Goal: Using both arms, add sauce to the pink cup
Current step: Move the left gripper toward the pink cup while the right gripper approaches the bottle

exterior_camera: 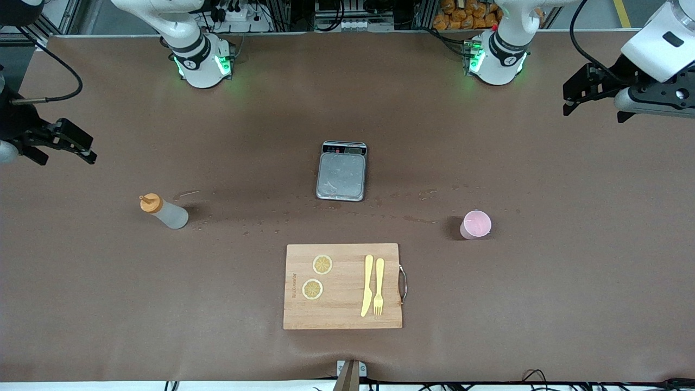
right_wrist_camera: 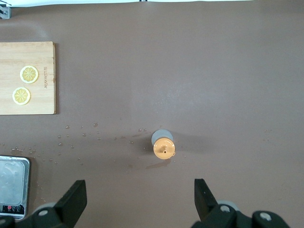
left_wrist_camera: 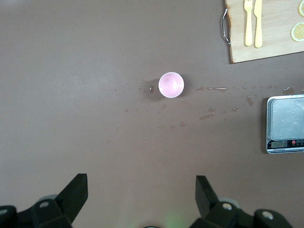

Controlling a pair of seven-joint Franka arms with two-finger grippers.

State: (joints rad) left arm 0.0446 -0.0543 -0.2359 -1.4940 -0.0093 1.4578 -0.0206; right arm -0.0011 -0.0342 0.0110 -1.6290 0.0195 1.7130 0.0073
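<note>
nearest the front camera sits the wooden board (exterior_camera: 343, 286) with two lemon slices (exterior_camera: 317, 277), a yellow knife (exterior_camera: 367, 285) and a yellow fork (exterior_camera: 378, 286) on it, none of which i need. a little farther from that camera, toward my left arm's end of the bench (exterior_camera: 543, 304), stands the pink cup (exterior_camera: 476, 224), upright with its mouth open upward. the sauce (exterior_camera: 163, 211) stands upright too, orange cap on top, toward my right arm's end, well apart from the cup, with the scale (exterior_camera: 341, 170) between them and somewhat farther from the camera. my right hand (exterior_camera: 64, 142) hangs released over its own edge of the bench, and the bottle is the thing nearer to it. my left hand (exterior_camera: 594, 89) hangs released over its end, closer to the cup. i judge that each arm takes its own side.
</note>
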